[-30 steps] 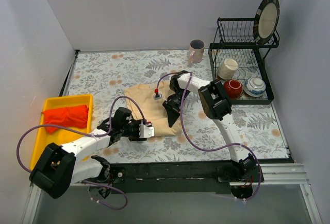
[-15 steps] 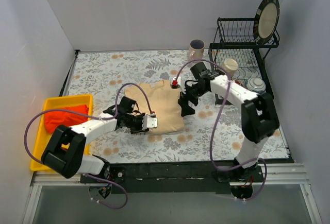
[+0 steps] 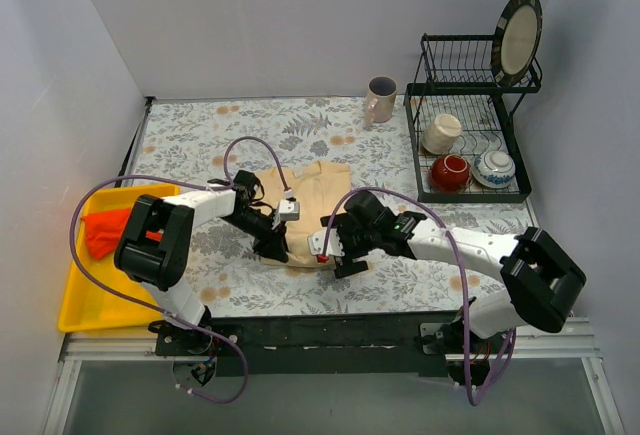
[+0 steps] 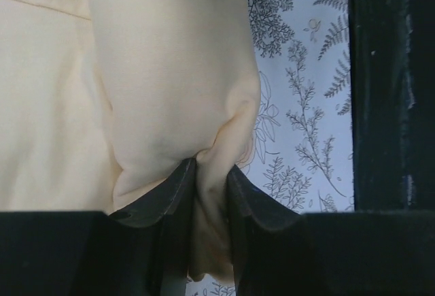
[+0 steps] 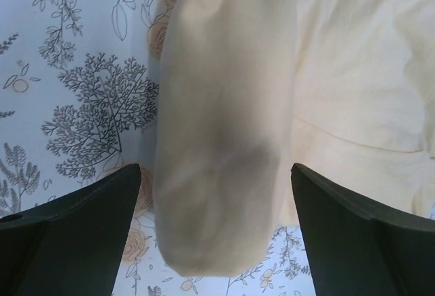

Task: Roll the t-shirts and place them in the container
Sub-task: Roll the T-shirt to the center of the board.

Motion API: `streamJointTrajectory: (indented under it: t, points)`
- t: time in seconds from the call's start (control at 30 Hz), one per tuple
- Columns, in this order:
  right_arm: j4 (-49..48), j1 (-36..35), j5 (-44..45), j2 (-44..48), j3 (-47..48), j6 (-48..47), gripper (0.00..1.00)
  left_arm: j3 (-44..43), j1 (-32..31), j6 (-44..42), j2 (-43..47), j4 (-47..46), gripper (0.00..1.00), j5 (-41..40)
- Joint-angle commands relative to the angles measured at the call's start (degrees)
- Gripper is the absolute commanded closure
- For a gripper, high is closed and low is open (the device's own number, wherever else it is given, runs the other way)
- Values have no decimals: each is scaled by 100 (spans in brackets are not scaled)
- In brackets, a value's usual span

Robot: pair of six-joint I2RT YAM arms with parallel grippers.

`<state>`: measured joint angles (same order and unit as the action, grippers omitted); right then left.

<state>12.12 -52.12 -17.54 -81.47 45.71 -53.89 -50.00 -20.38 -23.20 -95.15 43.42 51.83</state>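
Note:
The pale beige t-shirt (image 3: 315,190) lies mid-table, its near edge turned into a thick roll (image 3: 300,257). My left gripper (image 3: 276,245) is at the roll's left end. In the left wrist view it (image 4: 211,173) is shut on a pinched fold of the t-shirt (image 4: 170,85). My right gripper (image 3: 326,245) is at the roll's right end. In the right wrist view it (image 5: 214,173) stands wide open, and the rolled end of the t-shirt (image 5: 224,160) sits between the fingers (image 5: 102,201) without touching them.
A yellow tray (image 3: 70,300) holding a red cloth (image 3: 105,230) sits at the left. A mug (image 3: 380,98) stands at the back. The dish rack (image 3: 465,190) at the right holds a cup, bowls and a plate. The black table edge (image 4: 391,85) runs close to the roll.
My right gripper has opened and turned at the t-shirt's near edge. My left gripper has shifted along the near edge and closed tighter on the cloth.

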Motion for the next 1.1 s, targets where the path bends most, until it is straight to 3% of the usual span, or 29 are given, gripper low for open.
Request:
streamJointTrajectory:
  t: [0.0,0.3,0.57,0.8,1.07]
  points:
    - [-842,-132,286,-88,-54,-183,1,-62,192,-140,-539,1177,77,99]
    - [-1388,-273,102,-396,-335,-605,1,-581,684,-457,-1233,1792,77,222]
    - [-721,-273,14,-132,-80,-245,2,-915,808,-457,-1480,1907,77,327]
    - [-500,-316,-162,-106,-1,-140,16,-802,817,-62,-1489,1548,77,292]
    - [-702,-606,-48,-106,-308,-253,19,-625,817,228,-1532,1275,76,354]
